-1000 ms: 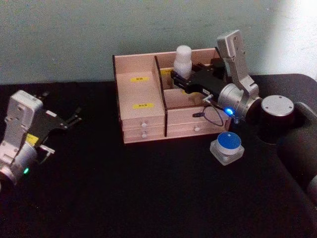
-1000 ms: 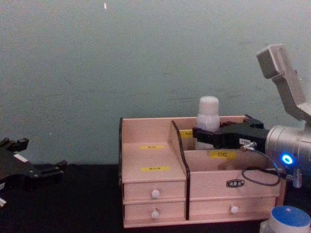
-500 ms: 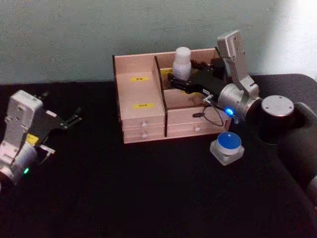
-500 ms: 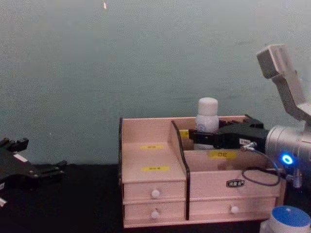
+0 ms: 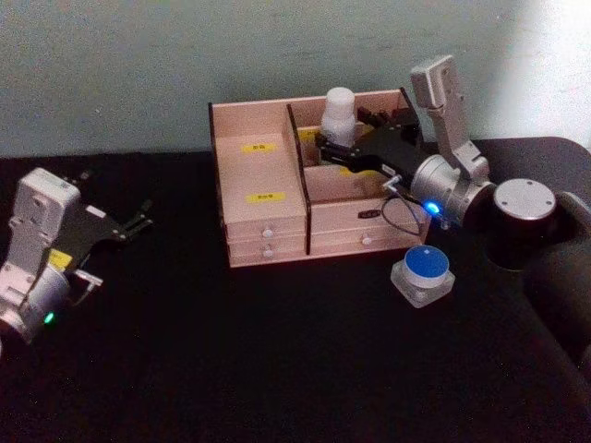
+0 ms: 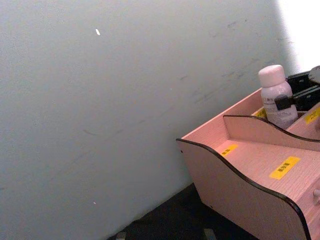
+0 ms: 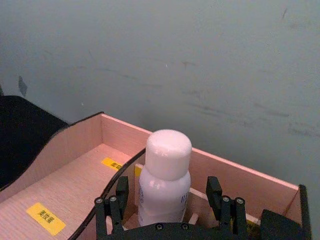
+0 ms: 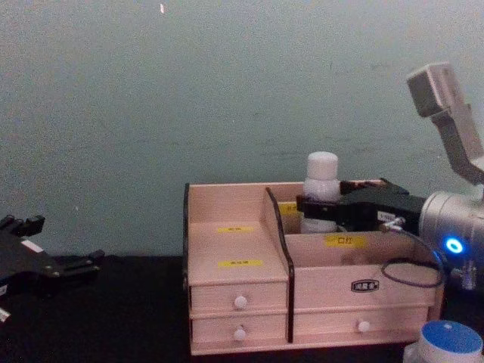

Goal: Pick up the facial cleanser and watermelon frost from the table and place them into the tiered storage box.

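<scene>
The white bottle [image 5: 340, 115], which I take for the facial cleanser, stands upright in the far compartment of the right-hand section of the tiered storage box [image 5: 259, 185], its cap rising above the back wall. Compared with a second ago it sits a little lower, and the right end effector [image 7: 166, 186] no longer clamps it. In the right wrist view the two fingers [image 7: 118, 196] stand on either side of the bottle with a gap showing at each side, so the end effector is open. That suggests the first item has been delivered and let go, and the arm should be free to back away.

The right forearm reaches over the box from the right, roughly level, with its wrist shifted slightly to the right of where it was. The blue-lidded jar [image 5: 423, 272], likely the watermelon frost, waits on the tabletop [image 5: 277, 351] just near and right of the box. The left end effector [image 5: 138, 220] rests idle at the far left, fingers parted, holding nothing.
</scene>
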Robot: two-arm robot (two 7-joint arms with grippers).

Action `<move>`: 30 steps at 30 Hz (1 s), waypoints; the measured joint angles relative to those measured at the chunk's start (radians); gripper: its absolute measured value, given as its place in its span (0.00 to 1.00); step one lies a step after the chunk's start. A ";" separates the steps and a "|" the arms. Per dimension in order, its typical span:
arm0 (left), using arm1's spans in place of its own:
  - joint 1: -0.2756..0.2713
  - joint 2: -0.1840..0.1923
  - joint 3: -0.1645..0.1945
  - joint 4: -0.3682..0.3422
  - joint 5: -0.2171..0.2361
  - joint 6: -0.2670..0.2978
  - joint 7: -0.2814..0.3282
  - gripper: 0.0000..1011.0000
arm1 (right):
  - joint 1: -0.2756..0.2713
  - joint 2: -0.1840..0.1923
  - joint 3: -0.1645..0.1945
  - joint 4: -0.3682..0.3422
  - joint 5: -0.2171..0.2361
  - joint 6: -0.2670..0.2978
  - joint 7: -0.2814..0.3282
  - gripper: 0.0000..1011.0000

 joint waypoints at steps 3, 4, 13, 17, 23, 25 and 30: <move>0.000 0.000 0.000 0.000 0.000 0.000 0.000 0.99 | -0.020 0.015 0.004 -0.044 0.002 0.001 0.006 0.99; 0.000 0.000 0.000 0.000 0.000 0.000 0.000 0.99 | -0.026 0.019 0.006 -0.058 0.004 0.002 0.007 0.99; 0.000 0.000 0.000 0.000 0.000 0.000 0.000 0.99 | -0.130 0.096 0.025 -0.259 0.046 0.057 0.026 0.99; 0.000 0.000 0.000 0.000 0.000 0.000 0.000 0.99 | -0.183 0.138 0.033 -0.349 0.068 0.081 0.035 0.99; 0.000 0.000 0.000 0.000 0.000 0.000 0.000 0.99 | -0.264 0.205 0.048 -0.473 0.106 0.116 0.047 0.99; 0.000 0.000 0.000 0.000 0.000 0.000 0.000 0.99 | -0.294 0.230 0.054 -0.515 0.118 0.129 0.048 0.99; 0.000 0.000 0.000 0.000 0.000 0.000 0.000 0.99 | -0.349 0.277 0.063 -0.584 0.141 0.152 0.049 0.99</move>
